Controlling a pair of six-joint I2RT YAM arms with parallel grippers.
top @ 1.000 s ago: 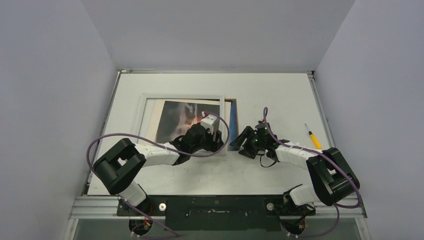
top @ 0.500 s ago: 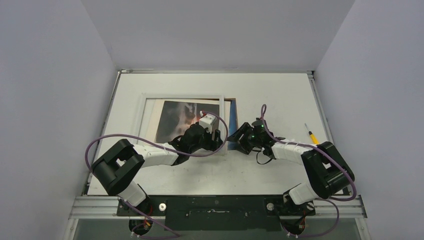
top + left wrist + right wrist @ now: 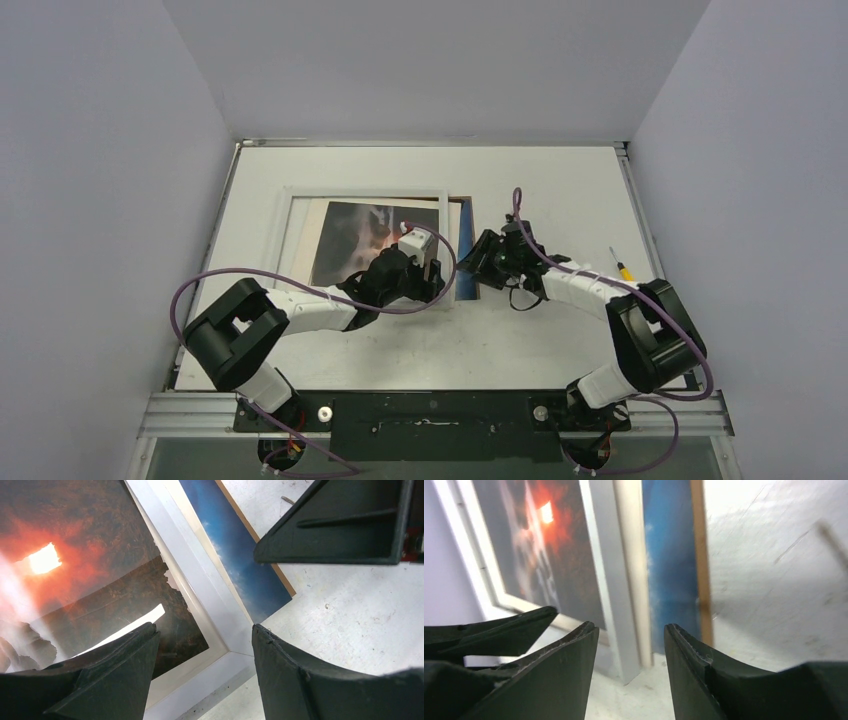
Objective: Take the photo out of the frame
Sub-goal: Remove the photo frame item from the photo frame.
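Observation:
The frame [image 3: 365,193] lies flat on the table, its white border [image 3: 200,595] around the photo [image 3: 360,235], a dark print with an orange-red glow [image 3: 75,580]. My left gripper [image 3: 432,282] hangs open over the frame's near right corner [image 3: 204,630], one finger above the photo and the other above the table. Just right of the frame, my right gripper [image 3: 478,262] is open and holds nothing. In its wrist view the jaws [image 3: 629,625] point at the border's end [image 3: 606,570]. The photo [image 3: 539,545] shows at left.
A cream strip, a blue sheet [image 3: 240,565] and a brown board edge [image 3: 701,555] stick out past the frame's right side. A yellow-handled screwdriver [image 3: 626,272] lies at the table's right. Walls close in on three sides.
My right gripper has moved toward the table's far side, close to the frame's right edge, and its jaws have narrowed a little. The left gripper has stayed in place.

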